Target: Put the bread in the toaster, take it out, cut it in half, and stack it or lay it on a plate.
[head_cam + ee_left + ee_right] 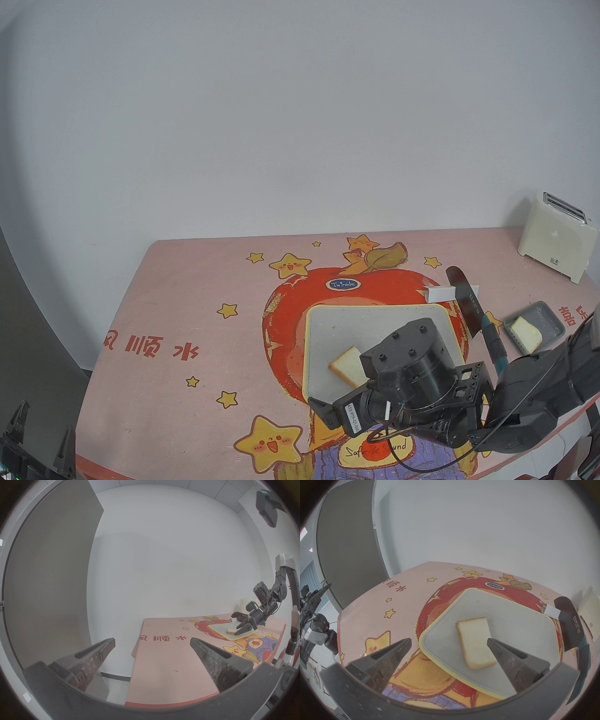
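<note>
Right hand [448, 641]: parted, empty, over bread piece [474, 642] on cutting board [518, 627], mid-tabletop. Second bread piece [527, 334] in grey tray [551, 314], right edge. Knife [467, 299] set aside; toaster [558, 236] at far right corner. Probably left: plating board piece. Left hand [152, 641]: parted, off left edge.

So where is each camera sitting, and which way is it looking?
Head view: on the robot's head, looking down at the table, the cutting board and the toaster; the right arm shows low on the right.
Left wrist view: on the left arm, off the table's left end, looking across it; the open left tool frames the picture, and the right tool shows far off.
Right wrist view: on the right arm, looking down past the open right tool at the bread slice.
Shared: all three show the bread slice.
</note>
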You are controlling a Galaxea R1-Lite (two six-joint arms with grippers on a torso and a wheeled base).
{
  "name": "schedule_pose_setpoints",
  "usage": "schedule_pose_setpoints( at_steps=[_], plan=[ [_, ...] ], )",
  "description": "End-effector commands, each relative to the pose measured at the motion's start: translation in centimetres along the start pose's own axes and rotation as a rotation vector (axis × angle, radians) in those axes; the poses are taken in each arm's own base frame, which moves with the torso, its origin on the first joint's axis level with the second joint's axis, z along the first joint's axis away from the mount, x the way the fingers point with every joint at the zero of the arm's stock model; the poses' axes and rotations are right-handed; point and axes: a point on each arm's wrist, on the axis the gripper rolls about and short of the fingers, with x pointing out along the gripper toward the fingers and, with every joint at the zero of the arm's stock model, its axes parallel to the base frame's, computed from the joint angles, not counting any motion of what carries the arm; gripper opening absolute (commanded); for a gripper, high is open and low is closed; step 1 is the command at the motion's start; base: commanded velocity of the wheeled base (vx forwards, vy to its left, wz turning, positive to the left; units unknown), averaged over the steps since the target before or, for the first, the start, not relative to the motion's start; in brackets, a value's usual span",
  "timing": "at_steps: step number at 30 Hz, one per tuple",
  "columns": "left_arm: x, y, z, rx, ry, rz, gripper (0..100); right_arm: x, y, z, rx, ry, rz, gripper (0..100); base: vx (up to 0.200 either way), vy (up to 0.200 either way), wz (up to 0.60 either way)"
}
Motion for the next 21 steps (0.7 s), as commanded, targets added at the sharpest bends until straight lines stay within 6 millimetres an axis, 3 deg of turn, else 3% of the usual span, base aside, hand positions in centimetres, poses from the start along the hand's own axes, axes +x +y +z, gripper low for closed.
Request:
schedule_pose_setpoints(
  at_steps=[1,21],
  plan=[
    [0.1,0.0,-0.5,0.000,0.007,-0.001,100,0.6,0.2,-0.3,-0.004,0.010,-0.002,100,0.000,0.000,0.00],
    [0.1,0.0,-0.5,-0.002,0.007,-0.001,100,0.1,0.7,0.7,0.001,-0.027,0.000,100,0.000,0.000,0.00]
  ],
)
